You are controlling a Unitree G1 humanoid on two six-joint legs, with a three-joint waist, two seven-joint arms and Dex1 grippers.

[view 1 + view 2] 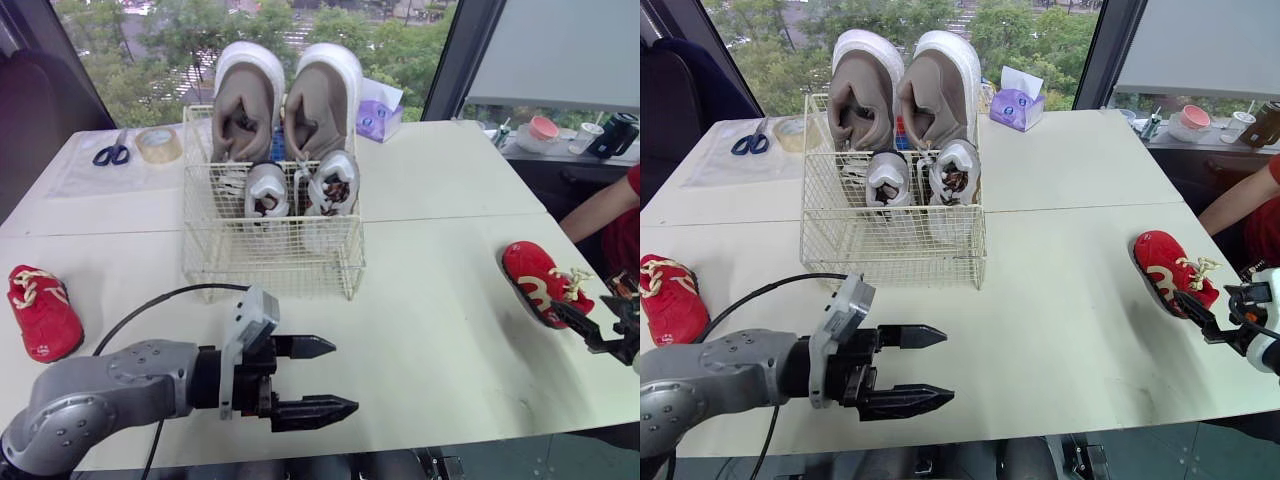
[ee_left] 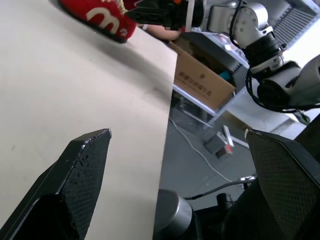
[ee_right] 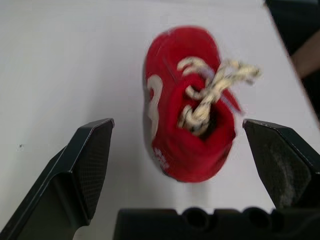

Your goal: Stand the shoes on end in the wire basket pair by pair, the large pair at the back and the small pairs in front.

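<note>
A lab: white tables [image 1: 450,180], metal shelving [image 2: 298,21], cardboard box [image 2: 202,82].

Wore rounded silver-grey casing with dark screws [image 1: 62,432] on the left arm [image 1: 100,390], a looping black cable [image 1: 160,296], and a black cross-hatched left end effector [image 1: 346,377].

- Wire basket [image 1: 270,255]: thin, cream-coated metal wire.
- Red shoe [image 3: 170,100]: soft matt cloth, ropy cream laces.
- Bench [image 1: 450,330]: smooth matt top.
- Left claw [image 2: 177,132] fingers [image 2: 82,165]: matt black, cross-hatched grip faces.
- Tape roll [image 1: 158,143]: glossy plastic.
</note>
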